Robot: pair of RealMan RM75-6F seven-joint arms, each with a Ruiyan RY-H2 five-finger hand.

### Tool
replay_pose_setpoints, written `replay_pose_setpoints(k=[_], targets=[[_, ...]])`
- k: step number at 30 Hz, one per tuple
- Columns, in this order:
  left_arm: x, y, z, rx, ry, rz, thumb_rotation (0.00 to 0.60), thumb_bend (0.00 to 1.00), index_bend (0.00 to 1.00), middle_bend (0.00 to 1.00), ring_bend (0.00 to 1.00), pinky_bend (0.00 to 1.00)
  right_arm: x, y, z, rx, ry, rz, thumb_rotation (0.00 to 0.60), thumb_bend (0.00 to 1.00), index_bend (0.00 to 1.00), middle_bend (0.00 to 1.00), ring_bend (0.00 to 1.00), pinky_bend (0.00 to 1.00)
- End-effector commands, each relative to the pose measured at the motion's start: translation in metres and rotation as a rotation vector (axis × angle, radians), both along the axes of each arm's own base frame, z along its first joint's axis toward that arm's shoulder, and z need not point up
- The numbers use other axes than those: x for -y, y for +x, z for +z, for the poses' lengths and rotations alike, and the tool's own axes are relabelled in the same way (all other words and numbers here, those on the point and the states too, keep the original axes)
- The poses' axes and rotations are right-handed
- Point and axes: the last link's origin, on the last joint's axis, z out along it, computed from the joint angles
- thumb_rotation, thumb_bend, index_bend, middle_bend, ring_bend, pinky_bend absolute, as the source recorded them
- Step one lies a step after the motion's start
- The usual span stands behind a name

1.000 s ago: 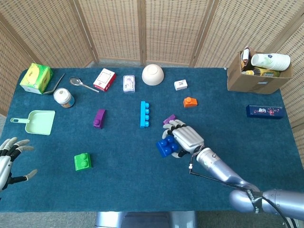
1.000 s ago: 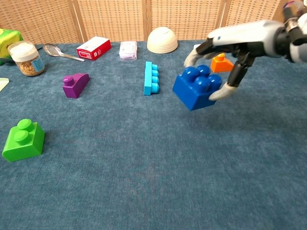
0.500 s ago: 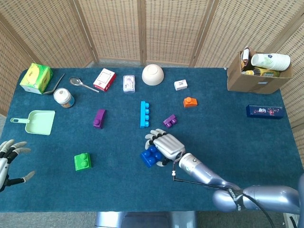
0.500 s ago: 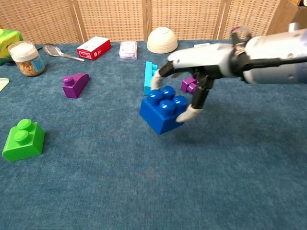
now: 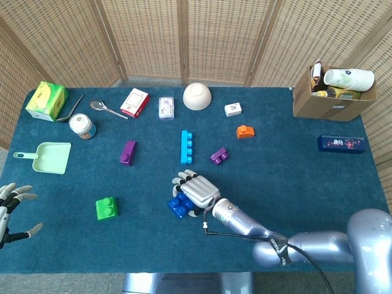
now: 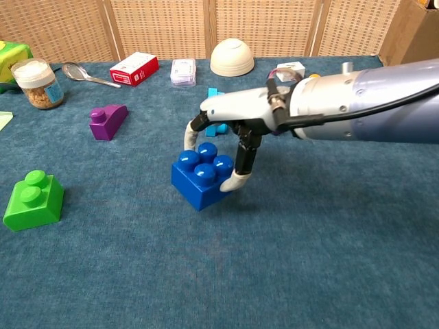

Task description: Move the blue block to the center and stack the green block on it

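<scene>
My right hand [image 5: 196, 191] [image 6: 230, 123] grips the dark blue block [image 5: 179, 206] [image 6: 199, 179] from above, thumb on its right side and fingers behind it. The block hangs tilted close over the cloth, near the front middle of the table. The green block [image 5: 106, 208] [image 6: 31, 199] sits alone on the cloth to the left, well apart from the blue one. At the table's left edge my left hand [image 5: 11, 205] is open with its fingers spread, holding nothing.
A long cyan brick [image 5: 186, 147] [image 6: 217, 127], a purple block [image 5: 128, 152] [image 6: 107, 121], a small purple brick [image 5: 218, 155] and an orange block [image 5: 245, 131] lie behind the blue block. A green dustpan [image 5: 50, 157], jar [image 6: 40, 83], bowl [image 6: 231, 57] and cardboard box [image 5: 331, 98] stand further out.
My right hand has carried the blue block leftward and lower, from right of centre to the front middle. The small purple brick is now uncovered. The left hand has barely moved.
</scene>
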Motion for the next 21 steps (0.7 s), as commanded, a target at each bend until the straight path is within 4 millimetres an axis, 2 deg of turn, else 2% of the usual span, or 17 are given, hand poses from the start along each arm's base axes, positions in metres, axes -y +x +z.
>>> replay_pose_setpoints(k=[1, 16, 21], targets=[[0.000, -0.001, 0.000, 0.000, 0.000, 0.001, 0.596, 0.24, 0.31, 0.21, 0.04, 0.00, 0.001, 0.002, -0.006, -0.011, 0.000, 0.003, 0.599, 0.23, 0.44, 0.16, 0.00, 0.00], [0.005, -0.005, 0.002, 0.003, 0.006, 0.011, 0.595, 0.24, 0.31, 0.21, 0.04, 0.00, 0.007, 0.012, -0.027, -0.041, 0.005, -0.011, 0.600, 0.23, 0.42, 0.15, 0.00, 0.00], [0.006, -0.004, 0.003, 0.002, 0.011, 0.009, 0.595, 0.24, 0.31, 0.21, 0.04, 0.00, 0.012, 0.009, -0.026, -0.053, -0.006, -0.019, 0.583, 0.23, 0.33, 0.14, 0.00, 0.00]])
